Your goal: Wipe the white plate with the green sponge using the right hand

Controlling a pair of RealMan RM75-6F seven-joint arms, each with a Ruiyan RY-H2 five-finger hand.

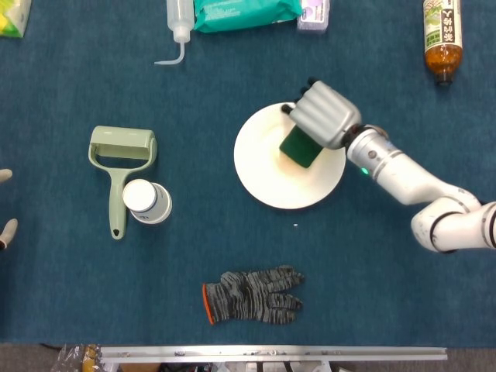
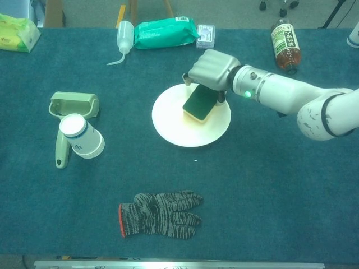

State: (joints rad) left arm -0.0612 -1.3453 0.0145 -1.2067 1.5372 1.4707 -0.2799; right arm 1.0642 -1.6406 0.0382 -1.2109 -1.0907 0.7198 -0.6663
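The white plate (image 1: 267, 174) (image 2: 174, 126) lies on the blue cloth near the table's middle. My right hand (image 1: 325, 115) (image 2: 212, 69) holds the green sponge (image 1: 299, 148) (image 2: 200, 103) from above and presses its yellow underside onto the plate's right half. The sponge lies nearly flat under the hand. At the far left edge of the head view only the fingertips of my left hand (image 1: 6, 203) show, resting apart from everything, and whether they hold anything I cannot tell.
A green lint roller (image 1: 118, 167) (image 2: 70, 112) and an overturned white cup (image 1: 146, 201) (image 2: 81, 136) lie at the left. A grey glove (image 1: 252, 295) (image 2: 160, 213) sits near the front edge. A squeeze bottle (image 1: 177, 23), teal pack (image 1: 244, 11) and tea bottle (image 1: 442, 35) line the back.
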